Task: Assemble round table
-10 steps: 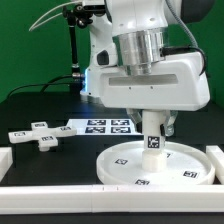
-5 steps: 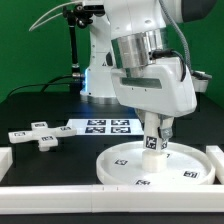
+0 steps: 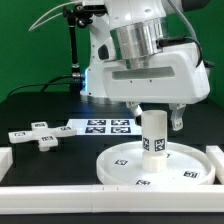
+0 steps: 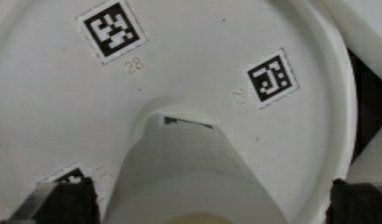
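The large round disc (image 3: 130, 165) lies flat on the black table near the front. The short thick cylinder leg (image 3: 153, 133) stands upright at its centre. My gripper (image 3: 157, 118) is just above and around the leg's top, open, with its fingers clear of the leg on both sides. In the wrist view the leg (image 4: 197, 160) fills the middle, the disc (image 4: 170, 70) lies behind it, and a dark fingertip (image 4: 60, 195) shows at each side, apart from the leg. The small cross-shaped base (image 3: 38, 133) lies loose at the exterior view's left.
The marker board (image 3: 105, 125) lies flat behind the disc. White border blocks run along the front (image 3: 60, 190), the left (image 3: 4, 158) and the right (image 3: 215, 155). The arm's base (image 3: 95, 60) stands at the back.
My gripper was shut on the leg on the disc. It turned about the leg, then opened and let go. The leg stays upright on the disc.
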Robot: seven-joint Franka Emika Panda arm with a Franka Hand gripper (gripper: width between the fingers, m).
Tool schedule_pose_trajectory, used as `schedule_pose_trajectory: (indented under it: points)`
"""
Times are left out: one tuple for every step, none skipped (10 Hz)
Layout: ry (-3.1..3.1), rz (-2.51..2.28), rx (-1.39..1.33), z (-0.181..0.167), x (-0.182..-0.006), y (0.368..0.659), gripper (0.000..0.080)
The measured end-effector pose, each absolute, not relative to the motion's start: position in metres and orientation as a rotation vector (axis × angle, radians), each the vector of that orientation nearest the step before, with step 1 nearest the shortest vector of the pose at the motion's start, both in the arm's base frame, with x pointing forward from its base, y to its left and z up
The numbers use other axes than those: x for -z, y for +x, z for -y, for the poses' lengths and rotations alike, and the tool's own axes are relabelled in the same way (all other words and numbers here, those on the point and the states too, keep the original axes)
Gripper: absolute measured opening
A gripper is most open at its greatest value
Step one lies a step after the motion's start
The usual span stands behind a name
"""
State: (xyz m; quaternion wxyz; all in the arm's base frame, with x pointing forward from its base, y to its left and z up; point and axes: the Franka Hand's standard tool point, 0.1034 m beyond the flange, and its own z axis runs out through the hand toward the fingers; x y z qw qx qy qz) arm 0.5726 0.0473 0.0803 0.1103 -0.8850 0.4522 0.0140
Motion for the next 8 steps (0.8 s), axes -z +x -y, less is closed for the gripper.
schedule_pose_trajectory:
  points:
    - [-2.601, -1.328, -0.039, -0.0464, -0.0822, 0.5714, 0.0649]
    - [-2.609, -1.312, -0.037, -0.0466, -0.0817, 0.5713, 0.0649]
    - [-2.61, -1.31, -0.038, -0.0469, -0.0813, 0.5711, 0.0649]
    - [-2.655, -1.217, -0.026, -0.0467, -0.0811, 0.5711, 0.0649]
    - [-2.715, -1.078, -0.01, -0.0464, -0.0808, 0.571, 0.0649]
    - [-2.813, -0.849, 0.02, -0.0454, -0.0808, 0.5711, 0.0649]
    - [-2.898, -0.623, 0.051, -0.0456, -0.0812, 0.572, 0.0649]
    - [-2.942, -0.449, 0.067, -0.0462, -0.0812, 0.572, 0.0649]
